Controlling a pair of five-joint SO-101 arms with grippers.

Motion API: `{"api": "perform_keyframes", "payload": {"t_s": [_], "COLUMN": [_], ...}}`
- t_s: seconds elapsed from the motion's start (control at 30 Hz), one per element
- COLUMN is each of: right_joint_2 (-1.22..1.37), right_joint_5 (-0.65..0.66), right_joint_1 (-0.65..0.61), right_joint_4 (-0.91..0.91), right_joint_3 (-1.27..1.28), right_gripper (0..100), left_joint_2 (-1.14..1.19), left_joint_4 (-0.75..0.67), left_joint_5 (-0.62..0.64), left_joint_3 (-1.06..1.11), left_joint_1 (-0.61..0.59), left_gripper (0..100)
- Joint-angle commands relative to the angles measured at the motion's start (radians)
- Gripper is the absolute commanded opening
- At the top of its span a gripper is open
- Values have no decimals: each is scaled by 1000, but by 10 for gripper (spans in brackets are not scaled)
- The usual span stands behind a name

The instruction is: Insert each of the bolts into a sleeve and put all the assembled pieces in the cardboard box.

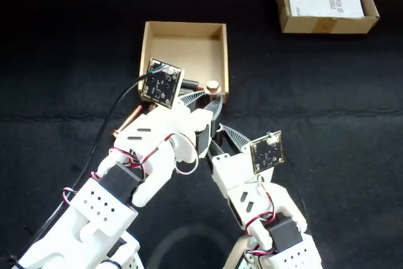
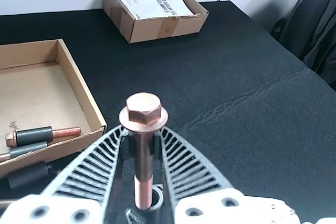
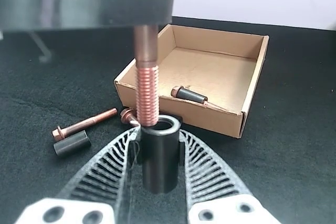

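The left gripper (image 2: 142,129) clenches the stiff copper-coloured hex bolt (image 2: 142,109) just below its head, while the right gripper (image 3: 159,132) grasps the rigid, probably slippery black metal sleeve (image 3: 160,161) mid-body between its jaws.

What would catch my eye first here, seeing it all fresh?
A copper hex-headed bolt stands upright in the left arm's jaws, its threaded tip at the mouth of a black cylindrical sleeve clamped in the right arm's jaws. Just beyond them sits an open brown cardboard box with a bolt-in-sleeve piece lying inside.
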Motion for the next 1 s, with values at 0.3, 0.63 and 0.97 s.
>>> {"api": "perform_keyframes", "payload": {"t_s": [0.3, 0.63, 0.97], "right_joint_2": [-15, -15, -15], "right_joint_5": [-6, -5, -5], "right_joint_1": [-82, -33, -33], "right_joint_4": [-19, -19, -19], "right_joint_3": [-8, -7, -7], "right_gripper": [8, 8, 8], "left_joint_2": [-1, -81, -93], "left_joint_4": [2, 6, 32], "left_joint_5": [26, -3, -15], "left_joint_3": [-7, 35, 84], "left_joint_1": [12, 5, 13], "left_gripper": [10, 10, 10]}}
